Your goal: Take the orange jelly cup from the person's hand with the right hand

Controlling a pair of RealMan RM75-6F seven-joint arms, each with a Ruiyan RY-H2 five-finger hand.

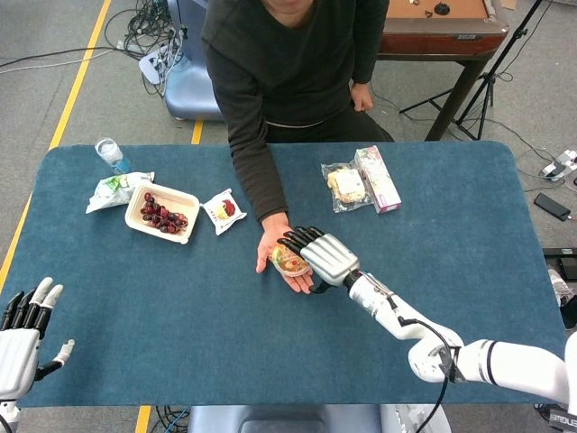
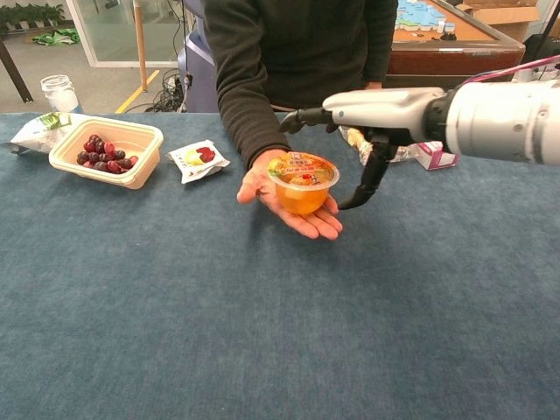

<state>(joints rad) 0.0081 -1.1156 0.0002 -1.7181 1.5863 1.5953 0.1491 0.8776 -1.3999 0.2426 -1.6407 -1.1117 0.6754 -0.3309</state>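
Left hand (image 1: 22,338) idle at the near table edge, fingers apart, holding nothing. Beige tray (image 2: 107,150) far left holds dark red fruit, grapes or cherries, can't tell which. Orange jelly cup (image 2: 302,183) sits sealed on the person's hand (image 2: 289,203), mid-table. Right hand (image 2: 372,118) is over and beside the cup, fingers extended above the lid, thumb hanging down on the cup's right side, no contact visible. Approach looks done; closing on the cup and lifting remain.

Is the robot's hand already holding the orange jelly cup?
No, the right hand hovers with fingers spread above the orange jelly cup, which sits on the person's palm.
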